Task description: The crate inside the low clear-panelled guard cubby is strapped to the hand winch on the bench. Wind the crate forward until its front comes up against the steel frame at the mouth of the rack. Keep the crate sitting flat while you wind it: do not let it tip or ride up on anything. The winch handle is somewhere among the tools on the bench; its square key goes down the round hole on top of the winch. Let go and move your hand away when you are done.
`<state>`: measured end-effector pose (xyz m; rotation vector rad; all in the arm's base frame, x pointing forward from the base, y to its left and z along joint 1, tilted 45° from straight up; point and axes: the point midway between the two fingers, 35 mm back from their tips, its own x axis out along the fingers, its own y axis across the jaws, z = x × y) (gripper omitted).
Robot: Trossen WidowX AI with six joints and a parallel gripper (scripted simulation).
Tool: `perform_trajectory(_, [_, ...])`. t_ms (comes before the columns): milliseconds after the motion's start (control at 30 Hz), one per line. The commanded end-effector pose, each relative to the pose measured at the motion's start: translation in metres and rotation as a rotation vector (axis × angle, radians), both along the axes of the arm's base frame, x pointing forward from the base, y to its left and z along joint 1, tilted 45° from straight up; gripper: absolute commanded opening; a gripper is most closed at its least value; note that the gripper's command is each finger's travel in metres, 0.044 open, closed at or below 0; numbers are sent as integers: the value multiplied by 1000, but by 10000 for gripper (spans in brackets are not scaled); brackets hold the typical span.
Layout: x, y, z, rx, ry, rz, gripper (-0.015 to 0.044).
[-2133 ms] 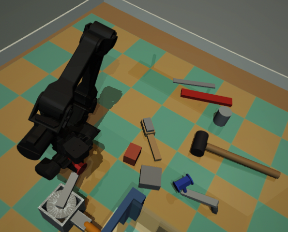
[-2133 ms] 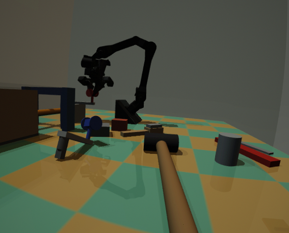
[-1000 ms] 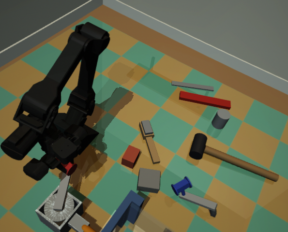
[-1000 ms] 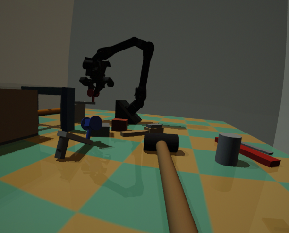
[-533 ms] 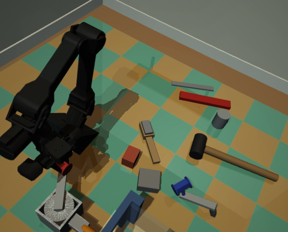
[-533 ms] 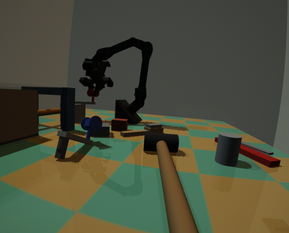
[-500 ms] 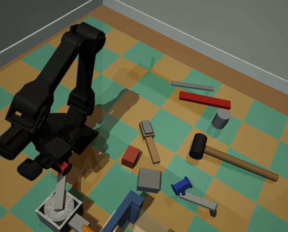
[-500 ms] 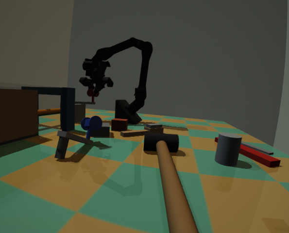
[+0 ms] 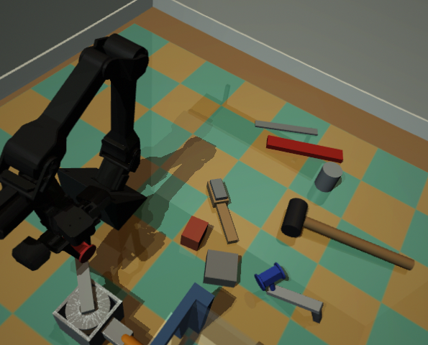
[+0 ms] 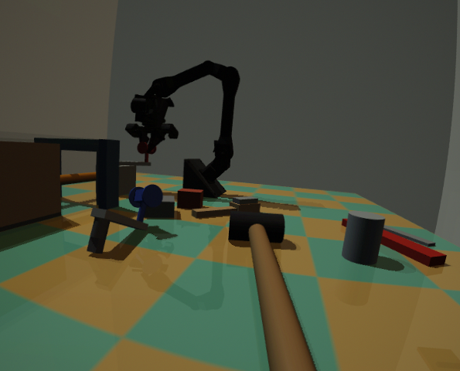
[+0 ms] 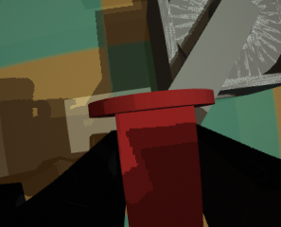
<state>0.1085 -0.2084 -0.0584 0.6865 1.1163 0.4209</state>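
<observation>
My gripper point(image 9: 79, 246) point(image 10: 147, 146) point(image 11: 152, 137) is shut on the red knob point(image 9: 87, 252) point(image 10: 142, 148) point(image 11: 154, 100) of the winch handle. The handle's grey arm point(image 9: 83, 284) point(image 10: 134, 163) point(image 11: 216, 52) lies level across the top of the winch point(image 9: 103, 310) point(image 10: 127, 179) point(image 11: 246, 63). Its key is hidden. An orange strap point(image 9: 131, 339) point(image 10: 78, 177) runs from the winch through the blue steel frame point(image 9: 197, 291) point(image 10: 108, 171). The brown crate point(image 10: 22, 179) looks flat, with a gap between its front and the frame; its far end is out of view.
A blue-knobbed crank point(image 9: 296, 297) point(image 10: 145, 195), grey block point(image 9: 221, 267), red block point(image 9: 193, 231), brush-like tool point(image 9: 226, 223), mallet point(image 9: 295, 217) point(image 10: 257, 227), grey cylinder point(image 9: 328, 177) point(image 10: 362, 237), red bar point(image 9: 303, 148) and grey strip point(image 9: 285, 127) lie beyond the winch.
</observation>
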Motion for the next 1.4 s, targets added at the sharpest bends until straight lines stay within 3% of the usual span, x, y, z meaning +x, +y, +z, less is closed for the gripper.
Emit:
perform_trajectory(0, [-5,-4,-7,-4,6,10,0])
perform_trajectory(1367, [-21,-36,-35,-8,8,10,0])
